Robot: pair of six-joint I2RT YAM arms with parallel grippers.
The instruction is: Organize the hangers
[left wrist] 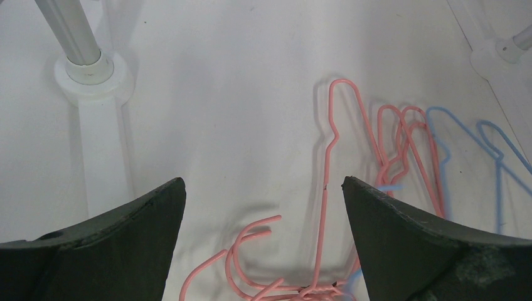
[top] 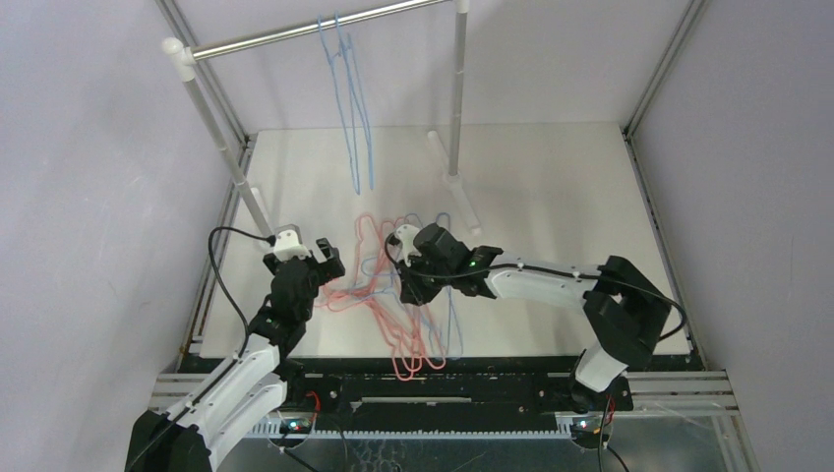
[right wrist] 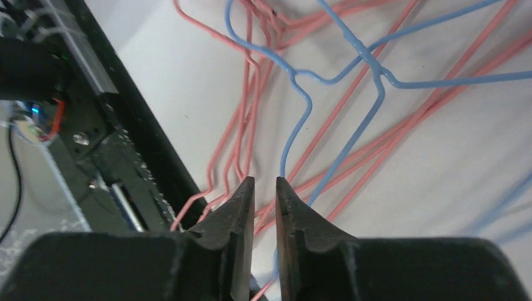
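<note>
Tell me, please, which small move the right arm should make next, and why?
Probably close the right gripper fully. Its fingers stand almost together, and a blue hanger wire runs into the narrow gap between them. Pink hangers lie tangled around it, so a firm grip should come before lifting.

A robotics lab test cell: plain grey walls (top: 89,147) and aluminium frame posts (top: 661,69) box in the white table (top: 551,177). At the table's near edge, a left arm (top: 246,364) and a right arm (top: 541,280) are bolted to a slotted black rail (top: 443,388), with a black cable (top: 222,285) exposed.
</note>
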